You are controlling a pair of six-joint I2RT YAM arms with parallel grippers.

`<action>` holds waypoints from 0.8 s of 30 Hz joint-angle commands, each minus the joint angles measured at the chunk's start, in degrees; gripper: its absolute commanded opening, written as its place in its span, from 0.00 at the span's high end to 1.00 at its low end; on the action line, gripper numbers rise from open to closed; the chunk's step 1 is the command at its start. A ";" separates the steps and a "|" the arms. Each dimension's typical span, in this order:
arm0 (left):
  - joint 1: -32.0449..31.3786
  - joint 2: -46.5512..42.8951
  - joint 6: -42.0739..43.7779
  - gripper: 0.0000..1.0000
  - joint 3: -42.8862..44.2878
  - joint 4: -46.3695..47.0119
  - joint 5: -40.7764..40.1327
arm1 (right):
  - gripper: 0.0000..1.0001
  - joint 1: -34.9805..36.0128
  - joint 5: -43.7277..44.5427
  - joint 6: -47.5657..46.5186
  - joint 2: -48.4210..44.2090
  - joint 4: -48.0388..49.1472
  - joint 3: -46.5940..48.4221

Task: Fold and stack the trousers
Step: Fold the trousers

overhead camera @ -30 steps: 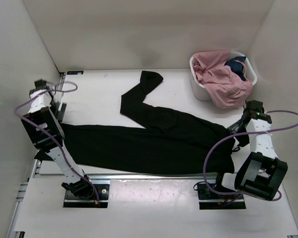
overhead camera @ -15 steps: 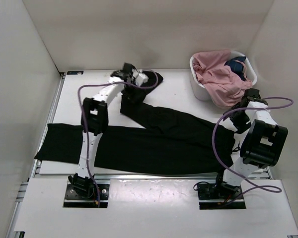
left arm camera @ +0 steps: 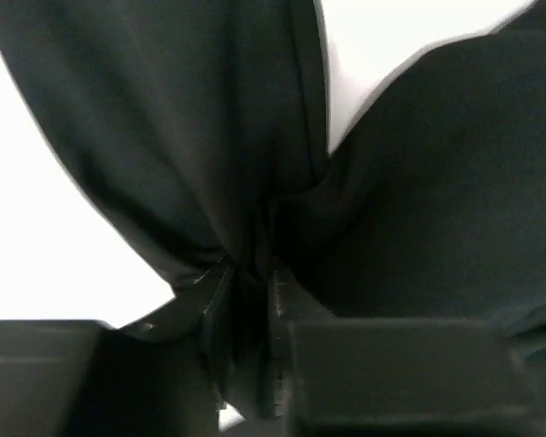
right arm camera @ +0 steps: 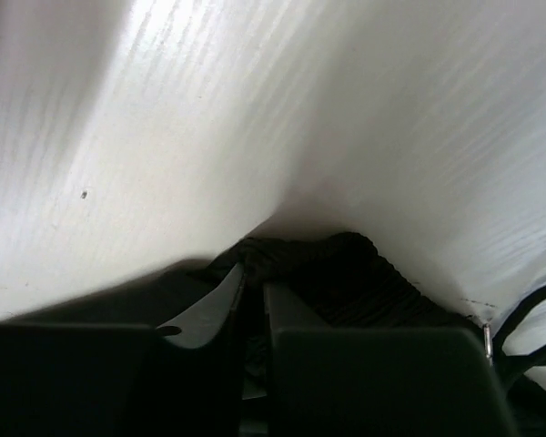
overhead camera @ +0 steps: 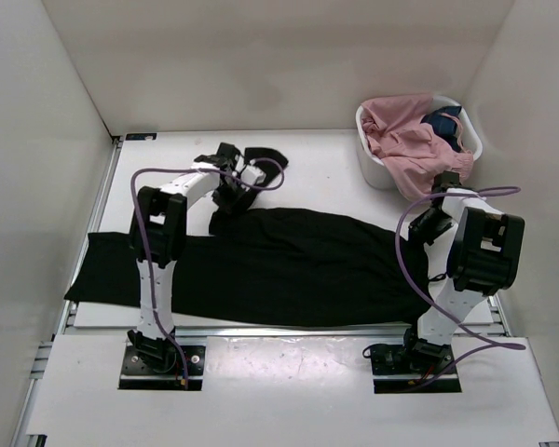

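1. Our left hand (left arm camera: 246,273) is clenched on a pinch of the trousers (overhead camera: 289,265), the black cloth drawn into a tight pleat between its jaws. The right hand (right arm camera: 253,273) is likewise closed on a bunched dark edge of the same garment.
2. Away from the left hand the cloth fans out in soft folds. From the right hand it runs flat across the table (overhead camera: 335,154) towards the left hand and on past it.
3. We judge the fabric light, limp and matte. It is unlikely to slip but sure to sag and crease, so a hem or the waistband looks the best place to take hold.
4. Black on black hides seams and layers. The cloth's end beside the right hand is in view, but we cannot tell how many layers either hand holds.
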 commanded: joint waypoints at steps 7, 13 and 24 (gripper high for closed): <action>3.16 -10.48 1.51 0.00 -1.94 -8.72 5.28 | 1.00 5.25 7.46 -5.32 2.09 -2.81 4.71; 10.81 4.53 -10.45 0.03 30.76 -6.16 12.22 | 1.00 7.71 9.30 -7.96 2.10 -4.64 8.13; 9.67 22.29 -17.03 0.00 37.99 7.98 25.16 | 1.00 11.83 11.85 -8.67 0.96 -8.16 9.01</action>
